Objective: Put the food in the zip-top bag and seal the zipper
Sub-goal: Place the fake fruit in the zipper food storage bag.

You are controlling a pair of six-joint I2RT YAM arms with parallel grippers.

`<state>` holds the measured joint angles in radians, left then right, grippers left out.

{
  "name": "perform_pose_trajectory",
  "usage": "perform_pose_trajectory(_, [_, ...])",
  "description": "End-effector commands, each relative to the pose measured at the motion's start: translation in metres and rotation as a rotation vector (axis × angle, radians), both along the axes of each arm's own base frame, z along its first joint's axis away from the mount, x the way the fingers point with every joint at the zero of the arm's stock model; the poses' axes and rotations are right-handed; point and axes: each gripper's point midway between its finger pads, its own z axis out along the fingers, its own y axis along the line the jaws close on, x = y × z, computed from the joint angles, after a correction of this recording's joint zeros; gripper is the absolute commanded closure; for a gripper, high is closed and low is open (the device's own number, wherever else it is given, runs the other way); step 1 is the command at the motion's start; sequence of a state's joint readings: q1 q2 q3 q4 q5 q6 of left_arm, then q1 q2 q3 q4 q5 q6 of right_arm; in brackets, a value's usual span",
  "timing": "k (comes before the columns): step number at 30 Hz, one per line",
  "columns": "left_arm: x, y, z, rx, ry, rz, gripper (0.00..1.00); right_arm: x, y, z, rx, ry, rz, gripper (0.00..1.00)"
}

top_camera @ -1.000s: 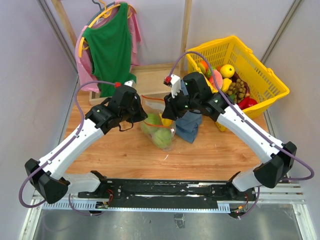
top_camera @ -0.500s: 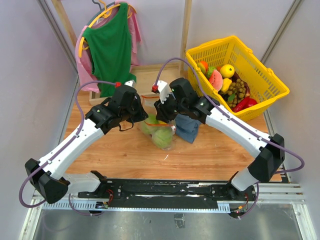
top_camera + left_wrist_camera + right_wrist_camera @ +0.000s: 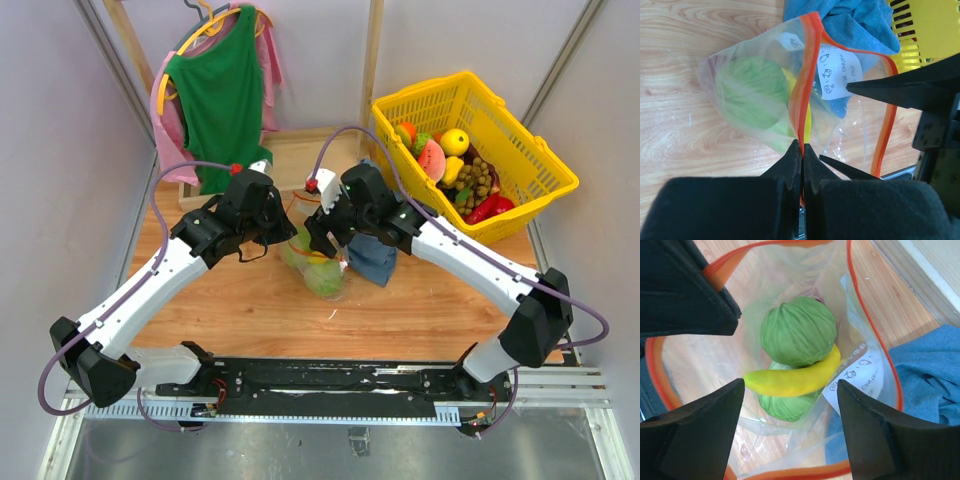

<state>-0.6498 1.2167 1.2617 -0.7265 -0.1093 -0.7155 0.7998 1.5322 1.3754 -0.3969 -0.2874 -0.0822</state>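
Wooden counter (image 3: 420, 300) runs between pale walls, and at the far left a green shirt (image 3: 220, 90) hangs on a hanger. Right of it, near the middle of the counter, the left gripper (image 3: 801, 150) is clenched on the zipper (image 3: 807, 60), its two fingers pressed together with the red-orange strip pinched between them. From that pinch the strip splits into two runs, so the mouth of the zip-top bag (image 3: 320, 262) gapes open. The bag lies on the counter, its closed end toward the near edge. Inside sit a round green cabbage (image 3: 797, 330), a yellow banana (image 3: 795, 377) curved across just below it, and a second green piece (image 3: 790, 407) under the banana. A white label (image 3: 839, 75) shows on the bag's right wall. The right gripper (image 3: 791, 384) hangs over the open mouth with its fingers spread wide and nothing between them; in the left wrist view one fingertip lies right at the label. A blue cloth (image 3: 375, 255) is crumpled just beside the bag on the right, partly under the right arm. A yellow basket (image 3: 560, 185) stands at the far right.
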Motion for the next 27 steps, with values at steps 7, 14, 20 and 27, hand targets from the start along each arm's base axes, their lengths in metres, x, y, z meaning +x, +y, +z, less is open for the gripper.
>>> perform_pose_trajectory(7, [0.003,0.0,0.011,-0.037,-0.036,0.009,1.0,-0.018,-0.026,0.059,0.047,-0.041,-0.072,0.18])
perform_pose_trajectory(14, [0.004,0.002,0.013,-0.033,-0.042,0.013,1.0,-0.004,-0.065,0.054,-0.101,-0.028,-0.25,0.15])
perform_pose_trajectory(20, [0.004,0.001,0.013,-0.035,-0.043,0.014,1.0,-0.001,-0.057,0.031,-0.113,0.081,-0.282,0.18])
perform_pose_trajectory(27, [0.004,0.003,0.009,-0.021,-0.035,0.018,1.0,0.0,-0.05,0.017,-0.148,0.155,-0.292,0.54])
